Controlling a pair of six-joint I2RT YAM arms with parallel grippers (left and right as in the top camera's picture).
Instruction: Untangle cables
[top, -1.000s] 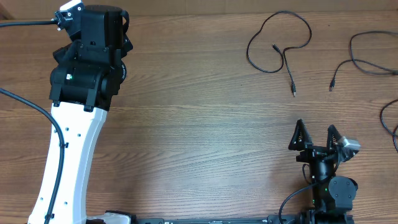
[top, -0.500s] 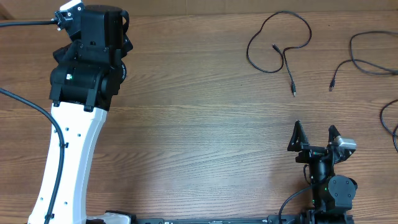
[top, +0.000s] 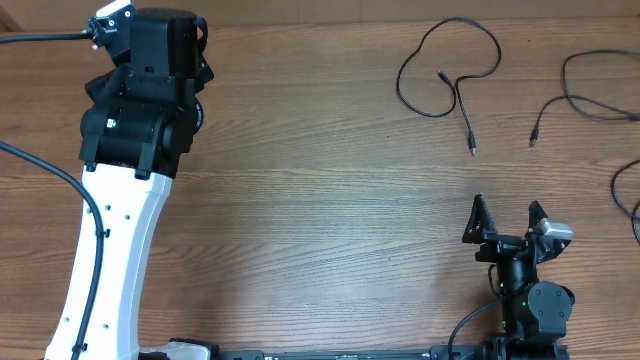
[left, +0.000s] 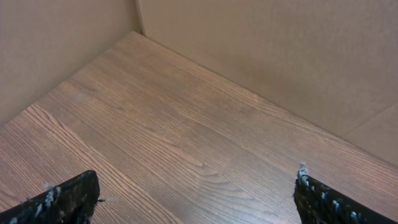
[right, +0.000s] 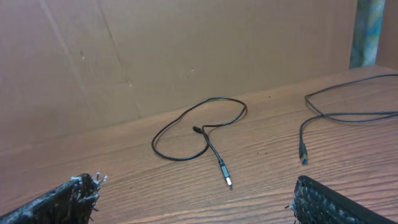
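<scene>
Black looped cable (top: 399, 82) lies on the desk (top: 320, 200) at far right, a second cable (top: 533, 135) beside it, apart. Right end effector (top: 507, 215) sits near them, fingers spread wide, empty. Left end effector (left: 194, 186), at the far-left corner, is likewise spread, holding nothing.

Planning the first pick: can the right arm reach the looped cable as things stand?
Probably yes: the right end effector is open, facing the looped cable, with only bare table between them.
</scene>
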